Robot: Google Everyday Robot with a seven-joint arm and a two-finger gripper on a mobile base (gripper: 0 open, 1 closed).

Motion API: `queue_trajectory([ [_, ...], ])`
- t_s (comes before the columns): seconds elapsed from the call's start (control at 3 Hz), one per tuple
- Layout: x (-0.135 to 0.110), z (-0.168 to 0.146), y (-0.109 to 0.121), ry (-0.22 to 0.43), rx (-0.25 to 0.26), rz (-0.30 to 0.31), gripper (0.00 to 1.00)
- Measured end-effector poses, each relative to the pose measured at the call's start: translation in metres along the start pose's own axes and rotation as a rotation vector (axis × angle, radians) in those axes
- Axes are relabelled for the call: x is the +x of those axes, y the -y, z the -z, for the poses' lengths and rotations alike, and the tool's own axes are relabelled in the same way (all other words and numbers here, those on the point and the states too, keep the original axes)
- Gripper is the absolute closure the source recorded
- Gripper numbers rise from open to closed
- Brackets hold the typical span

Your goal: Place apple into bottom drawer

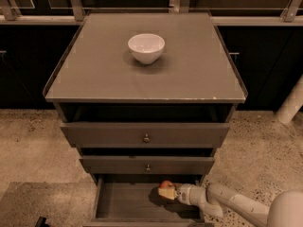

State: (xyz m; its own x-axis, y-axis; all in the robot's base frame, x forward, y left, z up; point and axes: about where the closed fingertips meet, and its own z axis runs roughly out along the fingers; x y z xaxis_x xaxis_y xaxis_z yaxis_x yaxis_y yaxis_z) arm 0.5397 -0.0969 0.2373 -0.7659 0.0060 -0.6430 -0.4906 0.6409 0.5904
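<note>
The apple (pixel 166 185), small and red-orange, is held in my gripper (pixel 166 192) just above the plank floor of the open bottom drawer (pixel 124 203), toward its back right. The gripper's pale fingers are closed around the apple, and my white arm (pixel 236 205) reaches in from the lower right. The apple casts a shadow on the drawer floor below it.
A white bowl (pixel 146 48) stands on the grey cabinet top (pixel 94 74). Two upper drawers with round knobs (pixel 146 138) are partly pulled out above the bottom drawer. Speckled floor surrounds the cabinet; a white post (pixel 291 103) stands at right.
</note>
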Motion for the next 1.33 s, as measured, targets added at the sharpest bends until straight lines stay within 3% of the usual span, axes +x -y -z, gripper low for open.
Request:
queue_trajectory([
  [0.67, 0.021, -0.015, 0.03, -0.008, 0.079, -0.059, 1.0],
  [1.0, 0.036, -0.019, 0.046, -0.034, 0.094, -0.113, 0.81],
  [1.33, 0.037, -0.018, 0.047, -0.035, 0.095, -0.114, 0.57],
])
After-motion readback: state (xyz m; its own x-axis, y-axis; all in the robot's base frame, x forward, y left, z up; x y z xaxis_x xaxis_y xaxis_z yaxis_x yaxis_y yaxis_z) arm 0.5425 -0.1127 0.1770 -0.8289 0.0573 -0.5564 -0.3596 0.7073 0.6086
